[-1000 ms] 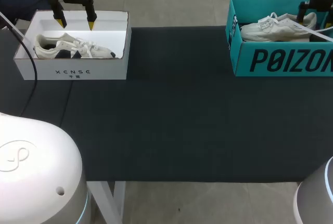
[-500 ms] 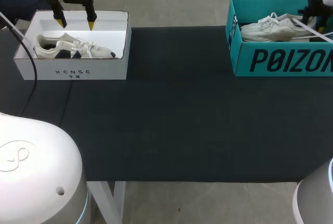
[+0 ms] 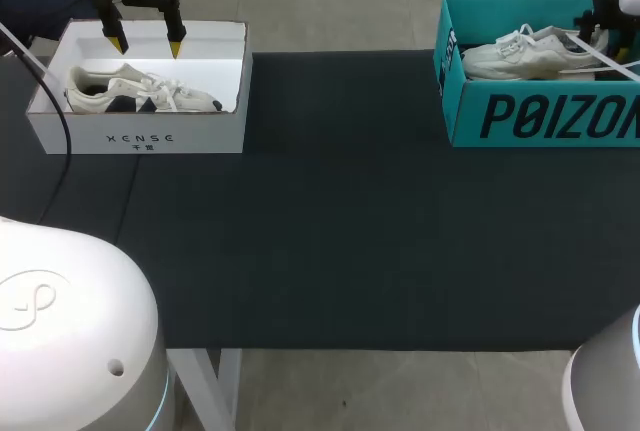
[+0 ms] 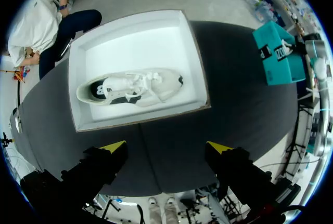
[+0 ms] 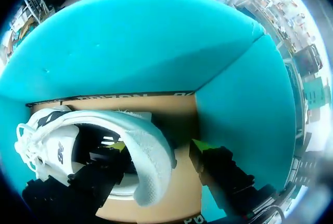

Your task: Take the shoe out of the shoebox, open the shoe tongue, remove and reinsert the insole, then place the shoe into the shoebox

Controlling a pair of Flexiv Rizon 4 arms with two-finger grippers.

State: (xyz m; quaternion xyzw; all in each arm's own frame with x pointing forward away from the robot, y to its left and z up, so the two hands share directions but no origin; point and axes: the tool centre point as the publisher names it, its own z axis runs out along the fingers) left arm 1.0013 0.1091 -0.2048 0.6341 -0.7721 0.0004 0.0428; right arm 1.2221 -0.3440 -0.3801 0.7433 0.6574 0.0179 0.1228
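Note:
A white shoe [image 3: 520, 54] lies in the teal shoebox [image 3: 540, 116] at the table's far right. My right gripper [image 3: 603, 29] reaches into that box at the shoe's heel. In the right wrist view, one finger is inside the shoe [image 5: 130, 125] and the other is outside the heel. A small gap shows at the outer finger, so the right gripper [image 5: 158, 146] is open. A white and black shoe [image 3: 140, 91] lies in the white shoebox [image 3: 140, 136] at the far left. My left gripper [image 3: 147, 49] hangs open above that box's back edge, holding nothing.
Black cloth covers the table [image 3: 340, 231] between the two boxes. In the left wrist view, the white box [image 4: 130, 31] with its shoe [image 4: 130, 86] lies ahead of the left gripper [image 4: 165, 146]. The teal box [image 4: 278, 57] is far off to the side.
My right gripper has shifted slightly to the right at the shoe's heel. The left arm has not moved.

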